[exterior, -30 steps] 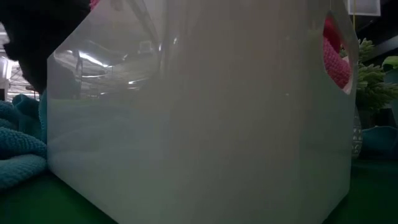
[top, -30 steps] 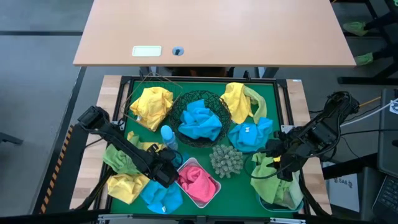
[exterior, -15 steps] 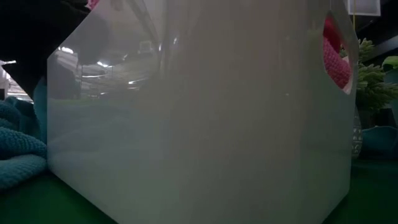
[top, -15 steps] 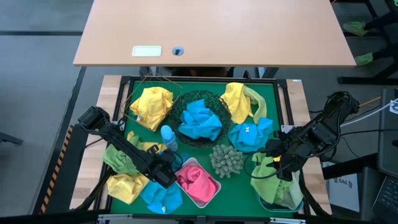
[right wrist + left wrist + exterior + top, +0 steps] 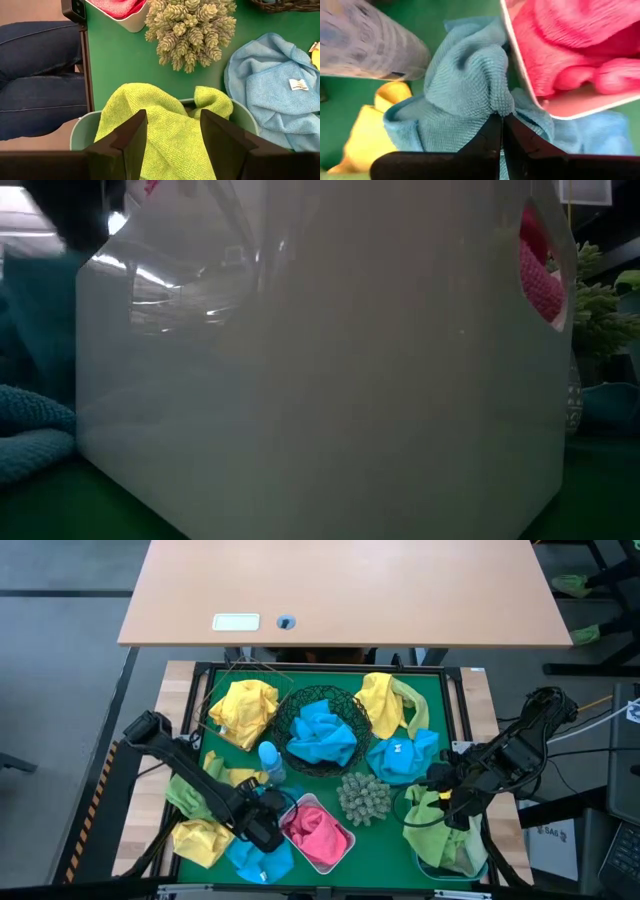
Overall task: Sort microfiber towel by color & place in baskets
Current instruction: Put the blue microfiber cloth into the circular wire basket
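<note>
My left gripper (image 5: 262, 832) (image 5: 502, 120) is shut on a bright blue towel (image 5: 255, 858) (image 5: 465, 85) at the near left, beside the white tub (image 5: 345, 852) that holds pink towels (image 5: 318, 833). In the low view the blue towel (image 5: 40, 310) hangs up at the left of the tub wall (image 5: 320, 380). My right gripper (image 5: 455, 802) (image 5: 175, 135) stands open over a lime green towel (image 5: 165, 130), which drapes over the rim of the pale green tub (image 5: 80, 135). A black mesh bowl (image 5: 352, 708) holds more blue towels. My left gripper pinches a raised fold of the blue towel (image 5: 495, 102) between its two fingers, which come steeply from above. The fold is drawn up into a peak below the fingers. The remainder of the towel (image 5: 590, 135) lies lower, beside the white tub.
Yellow towels (image 5: 243, 710) (image 5: 385, 700) lie at the far side, another (image 5: 200, 840) at the near left by a lime one (image 5: 190, 795). A loose blue towel (image 5: 402, 755), a succulent plant (image 5: 364, 797) and a small blue bottle (image 5: 270, 762) crowd the middle.
My left gripper has shut on the blue towel and then risen, drawing a fold of it up beside the white tub while the remaining cloth stays low. My right gripper has kept still.
</note>
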